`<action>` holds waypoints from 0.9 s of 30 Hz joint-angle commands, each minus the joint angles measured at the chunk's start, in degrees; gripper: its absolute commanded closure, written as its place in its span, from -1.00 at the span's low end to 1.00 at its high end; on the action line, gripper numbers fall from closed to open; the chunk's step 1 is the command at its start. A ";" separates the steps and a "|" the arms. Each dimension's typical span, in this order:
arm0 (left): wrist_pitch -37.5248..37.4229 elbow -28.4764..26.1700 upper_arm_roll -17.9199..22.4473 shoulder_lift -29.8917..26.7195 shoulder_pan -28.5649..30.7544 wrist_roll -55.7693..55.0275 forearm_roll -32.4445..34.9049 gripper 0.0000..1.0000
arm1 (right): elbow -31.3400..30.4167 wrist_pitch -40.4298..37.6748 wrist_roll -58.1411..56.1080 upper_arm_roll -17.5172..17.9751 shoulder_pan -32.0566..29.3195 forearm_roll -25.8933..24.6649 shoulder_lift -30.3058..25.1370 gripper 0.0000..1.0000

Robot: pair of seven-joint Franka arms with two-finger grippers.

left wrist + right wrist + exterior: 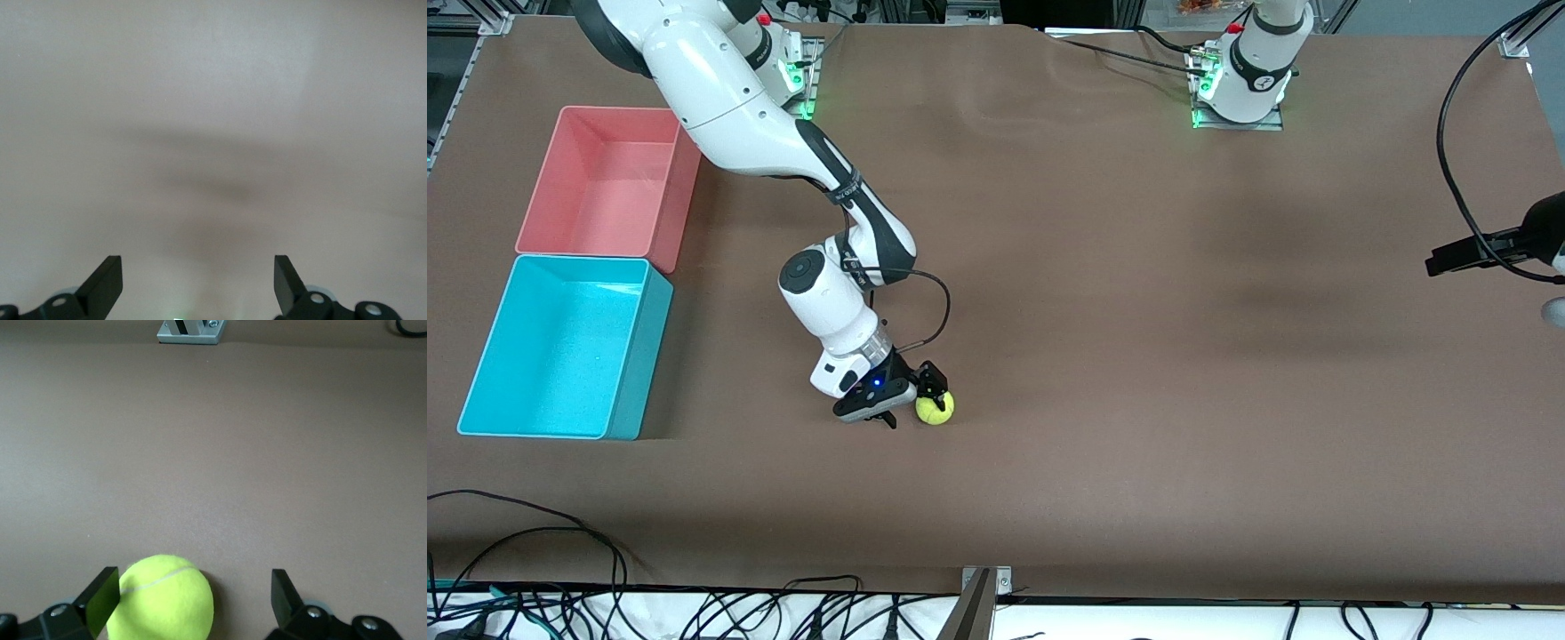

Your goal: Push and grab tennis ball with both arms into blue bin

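Your right end effector (908,397) is down at the counter (1138,356), fingers spread apart, with the ball (935,408) sitting between them. In the right wrist view the ball (161,597) rests against one finger (101,592) and there is a clear gap to the other, so it is bracketed, not clamped. The ball is on the counter, well apart from the blue bin (480,373), toward the left arm's end of the counter from it and about level with the bin's edge nearest the front camera. The pink bin (543,178) sits just beside the blue bin, farther from the camera.

Your left end effector (198,280) has its fingers apart on nothing, over bare counter well away from the ball at the left arm's end; that arm waits.

Step in hand looks like the grab: the pushing part seems finished, ball is in reach of the right arm. Next you'd need to centre the ball a bit, since it's off to one finger, then close on it, lift, carry it over the blue bin and release. Watch for the ball rolling out as the fingers close.
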 commanded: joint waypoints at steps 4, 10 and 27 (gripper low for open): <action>1.09 2.26 -0.20 0.85 -0.35 1.28 -1.17 -1.00 | 1.74 0.63 0.20 0.20 1.23 1.08 2.53 -1.00; 3.47 2.17 -1.08 0.15 0.09 1.37 -3.19 -1.00 | 1.74 0.72 1.43 0.20 2.46 1.08 2.97 -1.00; 3.56 2.08 -1.26 -0.29 0.09 1.37 -3.01 -1.00 | 1.74 0.63 0.81 0.02 2.72 0.64 3.06 0.53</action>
